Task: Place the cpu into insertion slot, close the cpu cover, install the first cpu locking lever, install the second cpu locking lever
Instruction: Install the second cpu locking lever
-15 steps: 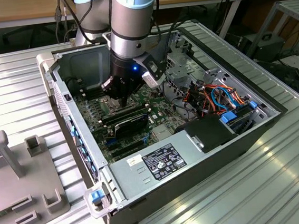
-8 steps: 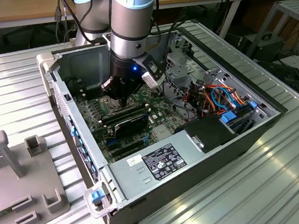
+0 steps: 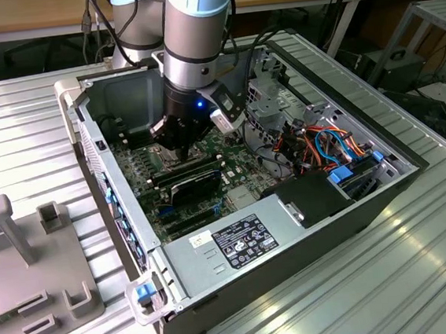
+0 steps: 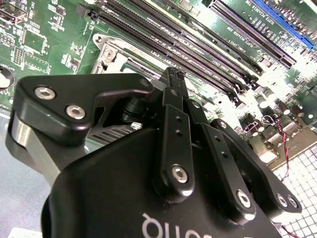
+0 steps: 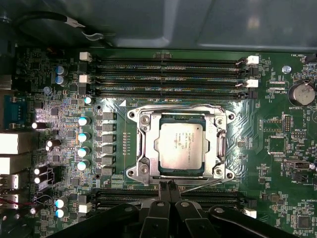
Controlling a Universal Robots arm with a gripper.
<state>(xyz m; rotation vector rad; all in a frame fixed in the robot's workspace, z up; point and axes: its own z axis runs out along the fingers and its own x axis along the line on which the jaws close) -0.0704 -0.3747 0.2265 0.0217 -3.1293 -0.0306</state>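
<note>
The cpu (image 5: pixel 181 147) already sits in the insertion slot (image 5: pixel 142 171), and the cpu cover (image 5: pixel 218 144) lies flat over it, framing the silver top through its window. The pincer (image 5: pixel 167 187) hovers just beside the socket's edge on the side away from the upper memory slots (image 5: pixel 168 77), fingers pressed together with nothing between them. A thin wire locking lever (image 5: pixel 198 185) runs along that same edge, right by the fingertips.

My worry, judging from here: closed tips this near the lever could slip off the thin wire and scrape the motherboard (image 5: pixel 277 163), or push on the cover unevenly and stress the chip beneath.

Counting: one cpu, one cover, one pincer, four long memory slots beyond the socket and more below it, one open computer case (image 3: pixel 309 241) on the worktop (image 3: pixel 424 282).
</note>
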